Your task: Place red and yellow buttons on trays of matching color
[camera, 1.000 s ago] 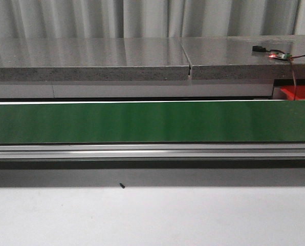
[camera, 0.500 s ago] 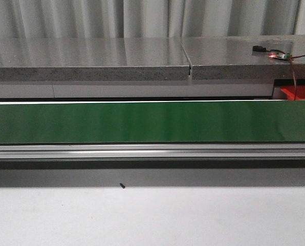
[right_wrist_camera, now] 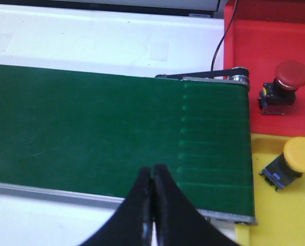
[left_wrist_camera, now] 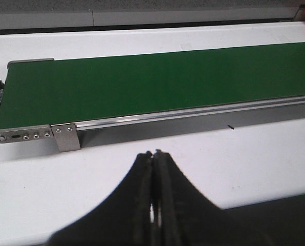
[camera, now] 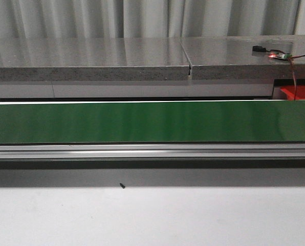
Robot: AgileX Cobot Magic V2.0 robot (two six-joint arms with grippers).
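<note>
Across the middle of the front view runs a long green belt [camera: 142,122] in a silver metal frame, set on a white table [camera: 152,218] whose near part is bare apart from a tiny dark speck [camera: 122,186]. Behind the belt lies a grey stone-like shelf [camera: 91,59] made of two slabs meeting at a seam, and behind that hangs a pale pleated curtain [camera: 142,18]. On the right end of the shelf sits a small circuit board [camera: 276,55] with a red light lit and thin wires trailing off. No brand, label or readable writing shows anywhere. The right wrist view shows the belt's end, and just past it a red tray [right_wrist_camera: 270,61] with a red button [right_wrist_camera: 284,87] lying in it on a dark base, apart from the belt. Beside the red tray, touching it along one edge, is a yellow tray [right_wrist_camera: 275,225] holding a yellow button [right_wrist_camera: 293,161], also on a dark base. In the front view only a corner of the red tray peeks out at the far right behind the belt. The left claw [left_wrist_camera: 153,205] hangs over the white table near the belt's other end, its black fingers pressed together with nothing between them. The right claw [right_wrist_camera: 151,205] hovers over the belt, its fingers likewise closed and empty.
</note>
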